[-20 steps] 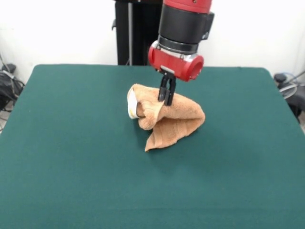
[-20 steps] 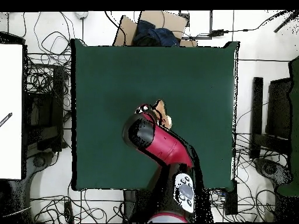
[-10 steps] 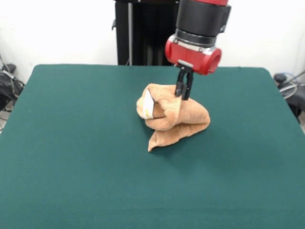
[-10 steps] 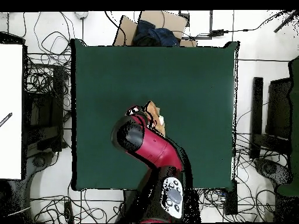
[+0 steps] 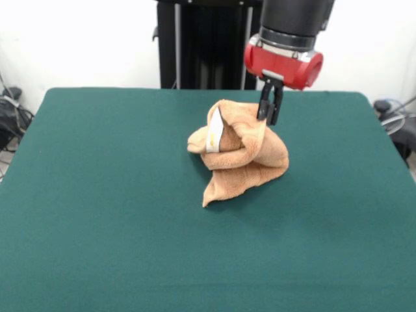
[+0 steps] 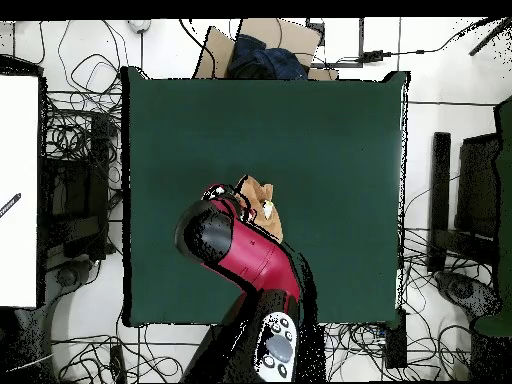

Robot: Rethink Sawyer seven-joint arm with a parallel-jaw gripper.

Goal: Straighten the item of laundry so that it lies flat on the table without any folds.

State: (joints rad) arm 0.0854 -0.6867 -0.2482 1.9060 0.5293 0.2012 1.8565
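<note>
The orange-tan towel [image 5: 237, 156] is bunched in a crumpled heap near the middle of the green table [image 5: 97, 214], with its white tag [image 5: 213, 136] facing left. One part is lifted into a peak. My gripper [image 5: 268, 116] is shut on that top fold at the heap's upper right and holds it up. In the overhead view the red arm covers part of the towel [image 6: 257, 200], and much of it shows beside the wrist.
The robot's black pedestal [image 5: 201, 42] stands behind the table's far edge. Cables and boxes [image 6: 70, 140] lie on the floor around the table. A cardboard box [image 6: 262, 45] sits beyond the table's far side in the overhead view.
My gripper has moved up and to the right in the front view with the towel's fold in it. The heap has been dragged and lifted along.
</note>
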